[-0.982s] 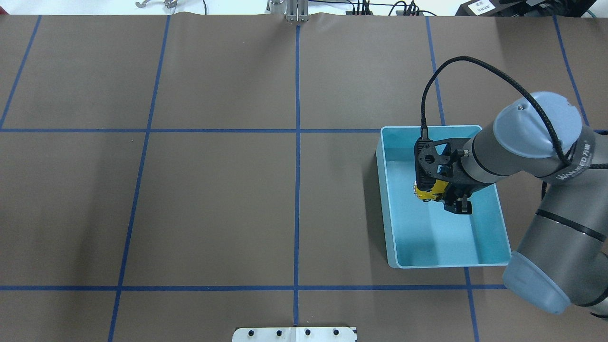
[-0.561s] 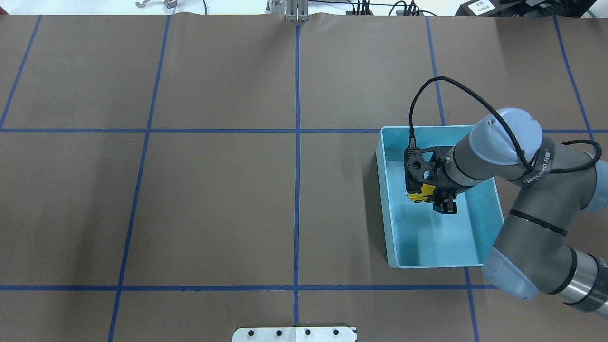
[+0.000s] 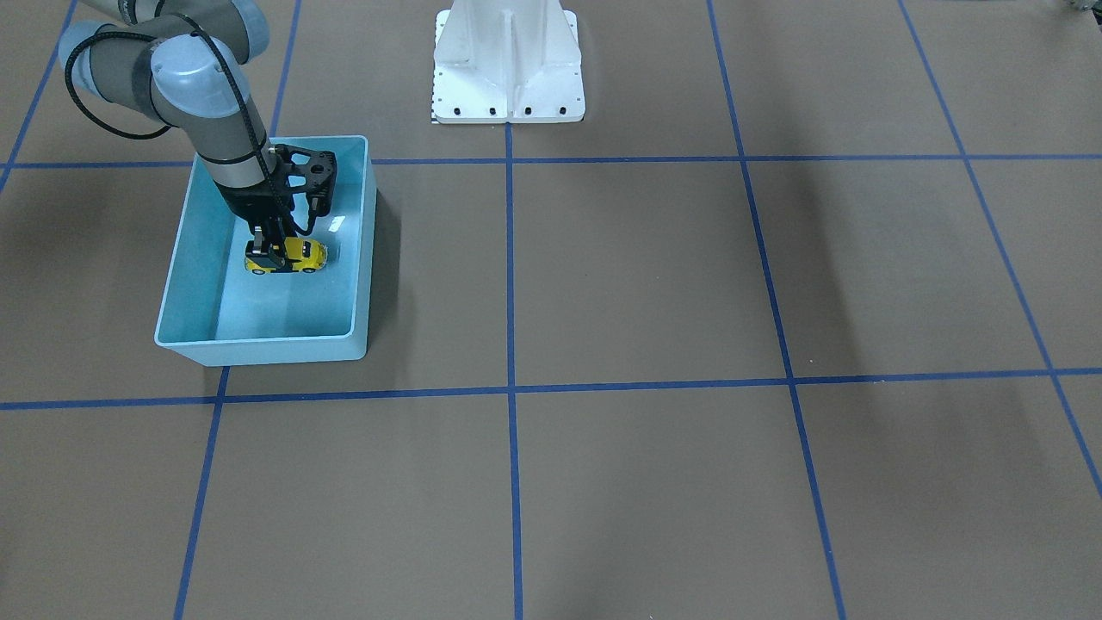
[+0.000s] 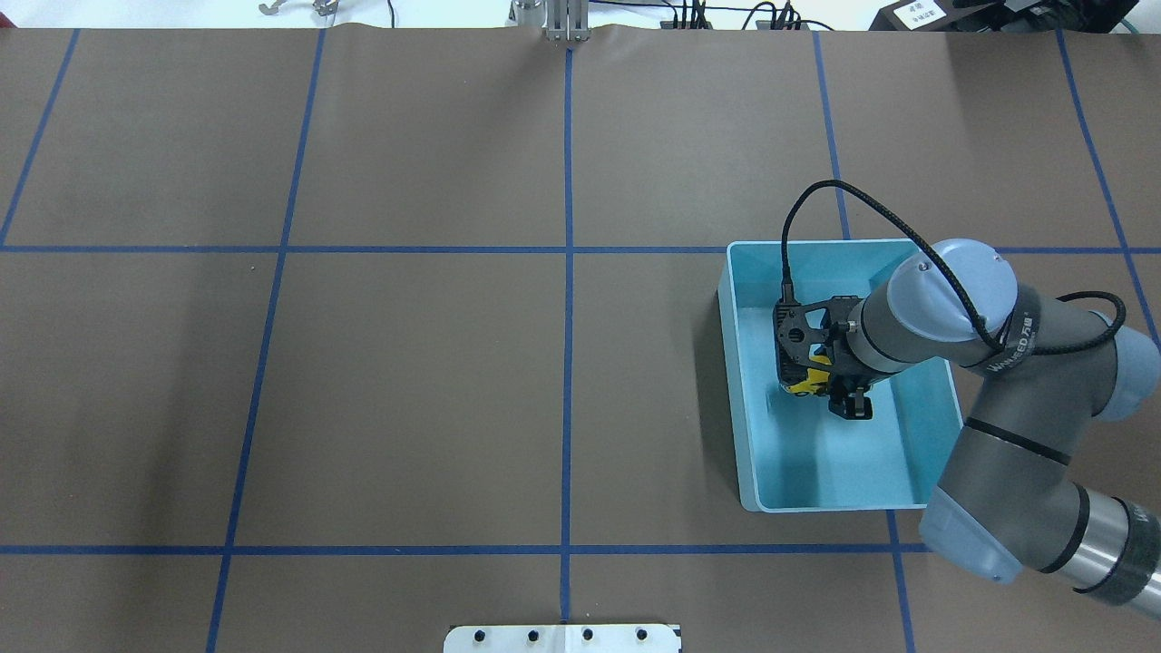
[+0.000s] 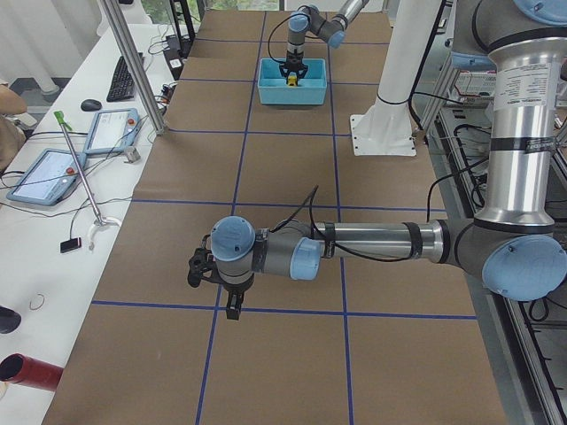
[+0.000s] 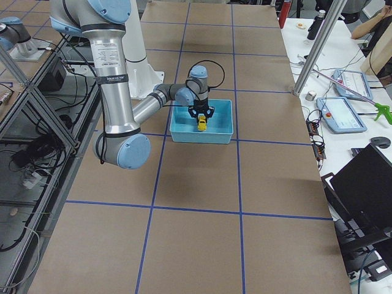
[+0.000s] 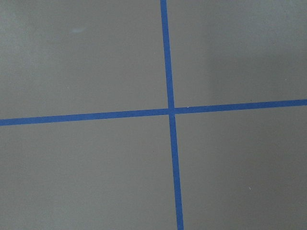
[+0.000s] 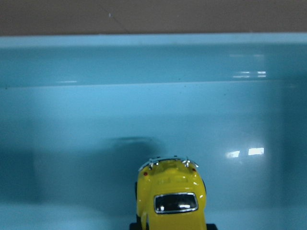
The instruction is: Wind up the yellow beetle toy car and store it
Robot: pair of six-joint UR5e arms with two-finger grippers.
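Observation:
The yellow beetle toy car [image 3: 291, 256] is inside the light blue bin [image 3: 258, 349], low near the bin floor and towards the wall nearest the table's middle. My right gripper [image 3: 269, 253] reaches straight down into the bin and is opening around one end of the car. From overhead the car [image 4: 802, 386] shows only as a yellow sliver under the right gripper [image 4: 830, 394]. The right wrist view shows the car's roof and window [image 8: 170, 196] over the bin floor [image 8: 144, 120]. My left gripper [image 5: 232, 308] hangs over bare table far from the bin; I cannot tell whether it is open or shut.
The bin [image 4: 733, 363] stands on the brown table with blue tape lines [image 4: 567, 272]. The robot's white base plate [image 3: 508, 65] is at the table's edge. The left wrist view shows only a tape crossing [image 7: 171, 111].
My right arm has lowered the car deeper into the bin, shifting slightly towards the table's middle. The elbow has swung in over the bin's corner.

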